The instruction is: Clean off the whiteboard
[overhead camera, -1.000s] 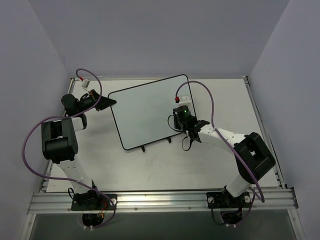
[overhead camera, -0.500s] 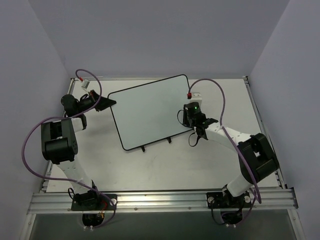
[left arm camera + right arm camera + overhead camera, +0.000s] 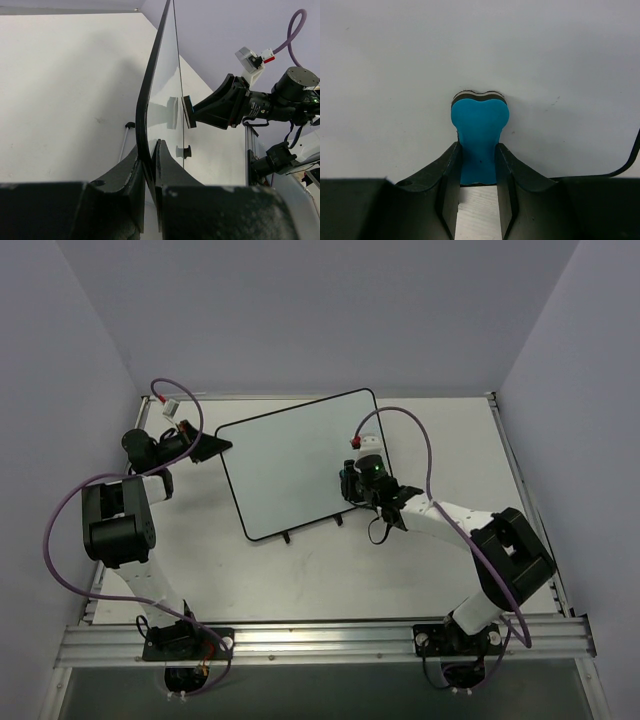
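Observation:
The whiteboard (image 3: 295, 462) stands tilted on the table, white with a thin black frame and two small black feet; I see no marks on its face. My left gripper (image 3: 218, 446) is shut on its left edge; in the left wrist view the fingers (image 3: 131, 175) pinch the black frame (image 3: 150, 80). My right gripper (image 3: 349, 481) is shut on the blue eraser (image 3: 479, 131) and holds its dark pad just off the board's face (image 3: 480, 45) near the right lower edge. In the left wrist view a small gap shows between the eraser (image 3: 188, 111) and the board.
A metal rail (image 3: 320, 640) runs along the near table edge with both arm bases on it. Purple cables (image 3: 420, 440) loop above each arm. Grey walls close in the table on three sides.
My right gripper with the eraser moved right off toward the board's right edge, then back left over the board's face. The left gripper and board held still.

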### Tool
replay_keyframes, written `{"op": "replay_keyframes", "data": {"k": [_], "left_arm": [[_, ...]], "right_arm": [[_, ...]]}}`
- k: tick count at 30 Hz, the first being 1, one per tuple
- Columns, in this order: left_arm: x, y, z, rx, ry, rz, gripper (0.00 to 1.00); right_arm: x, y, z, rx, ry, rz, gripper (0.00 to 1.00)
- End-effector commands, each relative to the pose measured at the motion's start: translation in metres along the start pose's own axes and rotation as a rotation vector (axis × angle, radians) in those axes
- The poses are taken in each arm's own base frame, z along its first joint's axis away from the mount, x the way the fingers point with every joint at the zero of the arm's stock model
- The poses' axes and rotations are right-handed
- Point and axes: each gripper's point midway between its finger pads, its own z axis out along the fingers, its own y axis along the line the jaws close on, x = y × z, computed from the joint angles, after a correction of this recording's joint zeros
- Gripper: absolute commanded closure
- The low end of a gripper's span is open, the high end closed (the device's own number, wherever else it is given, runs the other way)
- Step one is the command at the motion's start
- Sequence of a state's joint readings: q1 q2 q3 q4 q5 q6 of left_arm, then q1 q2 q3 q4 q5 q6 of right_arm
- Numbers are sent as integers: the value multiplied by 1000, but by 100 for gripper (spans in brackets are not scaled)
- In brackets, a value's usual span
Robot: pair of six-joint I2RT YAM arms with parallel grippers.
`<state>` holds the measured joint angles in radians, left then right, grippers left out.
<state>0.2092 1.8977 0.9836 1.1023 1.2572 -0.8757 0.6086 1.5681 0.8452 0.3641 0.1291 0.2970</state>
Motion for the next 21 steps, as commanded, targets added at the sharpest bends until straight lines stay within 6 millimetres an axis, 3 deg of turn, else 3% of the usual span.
{"op": "replay_keyframes", "data": {"k": [1, 4, 5, 8, 9, 10, 13, 16, 21], "left_arm": [[-36, -6, -9, -6, -82, 376, 95], [-37, -4, -10, -12, -88, 375, 95], [-38, -4, -11, -13, -92, 378, 95], [-40, -1, -14, -19, -103, 370, 92], [-42, -1, -15, -21, -112, 380, 91], [-42, 0, -16, -24, -115, 379, 89], [-44, 3, -18, -37, -129, 377, 86], [-44, 2, -20, -40, -133, 380, 77], [-44, 3, -20, -59, -138, 377, 63]], "right_arm": [[-9, 1, 2, -11, -34, 51, 100], [-17, -32, -11, 41, -52, 128, 100], [-20, -42, -23, 55, -57, 149, 100], [-24, -91, -48, 193, -66, 254, 100], [-23, -103, -53, 225, -63, 303, 100], [-15, -128, -59, 286, -31, 345, 100], [4, -162, -69, 404, 26, 363, 100], [22, -184, -73, 491, 83, 345, 100], [34, -190, -68, 510, 134, 330, 100]]}}
